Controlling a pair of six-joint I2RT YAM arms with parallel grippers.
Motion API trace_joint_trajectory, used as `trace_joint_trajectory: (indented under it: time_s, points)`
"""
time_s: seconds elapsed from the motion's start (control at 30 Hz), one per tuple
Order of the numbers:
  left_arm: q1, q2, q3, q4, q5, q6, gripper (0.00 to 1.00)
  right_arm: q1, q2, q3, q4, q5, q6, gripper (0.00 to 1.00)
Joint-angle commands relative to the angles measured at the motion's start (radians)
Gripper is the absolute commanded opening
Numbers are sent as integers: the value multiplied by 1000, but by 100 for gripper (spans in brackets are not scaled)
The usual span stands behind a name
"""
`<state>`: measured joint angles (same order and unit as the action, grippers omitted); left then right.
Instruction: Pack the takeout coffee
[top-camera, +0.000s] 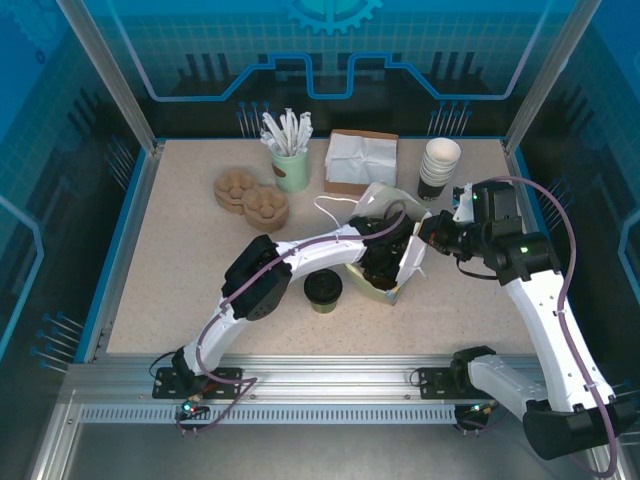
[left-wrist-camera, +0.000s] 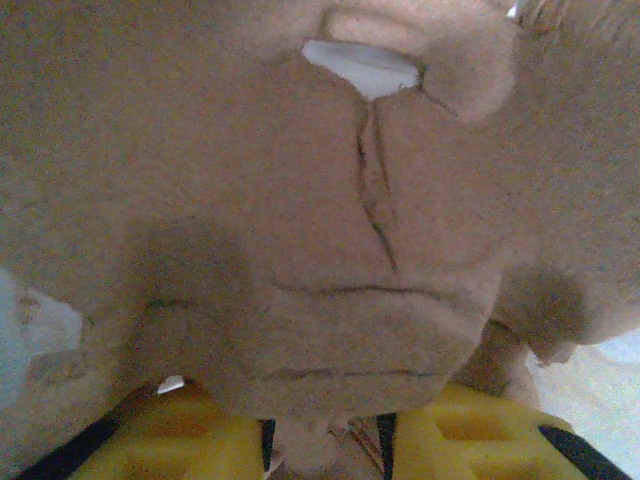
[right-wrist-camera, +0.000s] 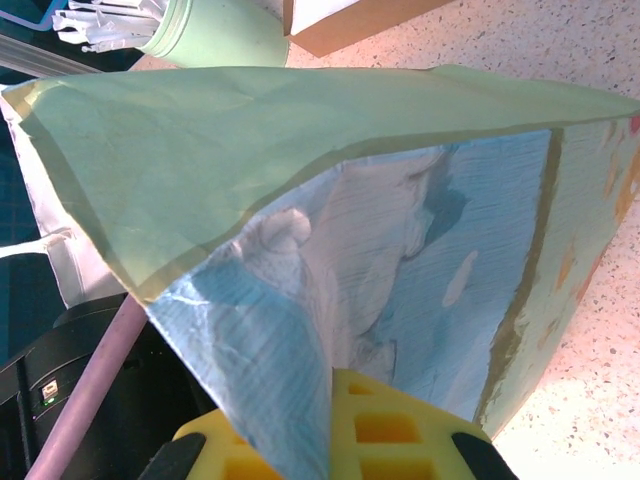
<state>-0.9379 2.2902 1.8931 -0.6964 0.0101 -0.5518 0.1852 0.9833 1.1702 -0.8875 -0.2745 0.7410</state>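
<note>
The takeout coffee (top-camera: 323, 288) is standing upright on the counter (top-camera: 180, 290) just beside the paper bag (top-camera: 408, 265), outside its mouth. The right end effector (top-camera: 428, 238) is pinching the bag's rim, fully closed, while the left end effector (left-wrist-camera: 320, 440), inside the bag, is gripping a brown pulp carrier (left-wrist-camera: 320, 250), half-closed. That arm is risking knocking the cup, or dragging the bag out of the pinch, when it pulls out.

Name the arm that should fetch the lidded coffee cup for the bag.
Left. The takeout coffee stands right beside the left arm, on that arm's side of the paper bag. The right gripper is shut on the bag's wall, apparently holding it open.
</note>
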Motion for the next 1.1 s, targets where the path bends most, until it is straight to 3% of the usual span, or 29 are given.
trace_joint_trajectory:
  time_s: [0.0, 0.23, 0.73, 1.07]
  points:
    - [13, 41, 15, 13, 22, -13, 35, 19, -6, 18, 21, -60, 5, 0]
    - [14, -59, 14, -6, -7, 5, 38, 19, -15, 58, -3, -37, -30, 0]
    - [-10, -421, -149, 9, -67, -22, 41, 16, -3, 63, -37, 64, -79, 0]
    - [-14, -486, -144, 16, -61, -34, 42, 16, -9, 69, -30, 64, -98, 0]
